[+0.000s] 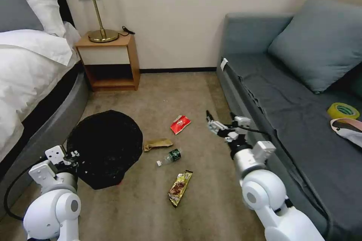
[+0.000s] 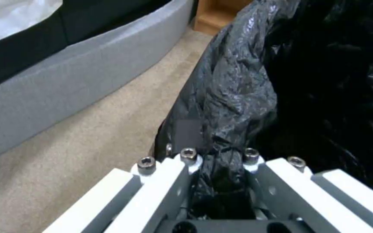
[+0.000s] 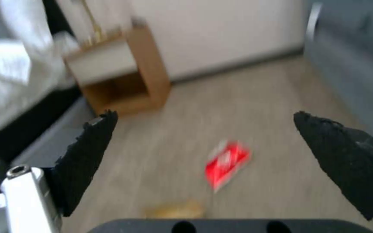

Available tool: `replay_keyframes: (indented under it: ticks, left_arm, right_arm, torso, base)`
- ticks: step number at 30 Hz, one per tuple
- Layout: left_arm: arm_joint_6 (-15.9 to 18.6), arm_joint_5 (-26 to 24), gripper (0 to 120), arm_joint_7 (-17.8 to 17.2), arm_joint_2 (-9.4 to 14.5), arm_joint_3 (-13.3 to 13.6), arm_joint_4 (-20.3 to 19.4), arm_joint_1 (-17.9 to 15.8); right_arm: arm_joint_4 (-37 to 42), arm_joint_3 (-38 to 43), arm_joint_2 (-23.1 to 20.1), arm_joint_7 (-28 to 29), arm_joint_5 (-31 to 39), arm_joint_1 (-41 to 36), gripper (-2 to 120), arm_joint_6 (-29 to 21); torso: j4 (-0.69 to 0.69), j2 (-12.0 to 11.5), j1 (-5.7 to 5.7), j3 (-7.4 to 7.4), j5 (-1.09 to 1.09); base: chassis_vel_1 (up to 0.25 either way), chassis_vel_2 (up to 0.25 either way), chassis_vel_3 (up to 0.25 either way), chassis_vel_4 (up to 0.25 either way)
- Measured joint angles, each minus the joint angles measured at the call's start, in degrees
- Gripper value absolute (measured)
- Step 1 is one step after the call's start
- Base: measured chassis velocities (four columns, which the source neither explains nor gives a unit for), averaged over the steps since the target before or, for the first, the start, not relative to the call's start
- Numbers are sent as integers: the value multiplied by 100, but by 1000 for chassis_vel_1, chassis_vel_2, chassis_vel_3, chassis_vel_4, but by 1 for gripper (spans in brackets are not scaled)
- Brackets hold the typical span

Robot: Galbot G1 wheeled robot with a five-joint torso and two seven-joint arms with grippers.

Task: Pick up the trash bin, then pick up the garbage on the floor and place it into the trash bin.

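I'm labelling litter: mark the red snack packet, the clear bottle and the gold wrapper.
Red snack packet point(image 1: 180, 124), head view, packet's middle.
Clear green-labelled bottle point(image 1: 171, 156), head view, its label.
Gold-and-dark crinkled wrapper point(image 1: 180, 188), head view, wrapper's middle.

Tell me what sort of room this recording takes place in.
Most likely a bedroom or hotel room: a bed with white bedding, a wooden nightstand with a lamp, and a grey sofa across a carpeted floor.

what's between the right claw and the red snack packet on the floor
Nothing visible. The right claw, open, hangs above bare carpet with the red snack packet just to its left. The left claw grips the trash bin.
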Motion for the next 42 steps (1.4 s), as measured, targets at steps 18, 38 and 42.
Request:
replay_keyframes:
  ticks: [18,38,42]
  left_arm:
    - [-31,-14,3,7,112,-58,-219,72]
    - [-87,4,3,39,66,-71,-345,73]
    - [-89,28,3,39,56,-97,-348,104]
  right_arm:
    - [-1116,-1718,-313,1660,2056,1135,100,-1024]
    - [-2801,-2870,491,2173,2679,1585,100,-1231]
    - [-3128,-2974,625,2055,2580,1507,100,-1120]
  torso:
    - [0,0,0,0,0]
    - [0,0,0,0,-1]
    - [-1,0,0,0,0]
  base:
    - [0,0,0,0]
    - [0,0,0,0]
    - [0,0,0,0]
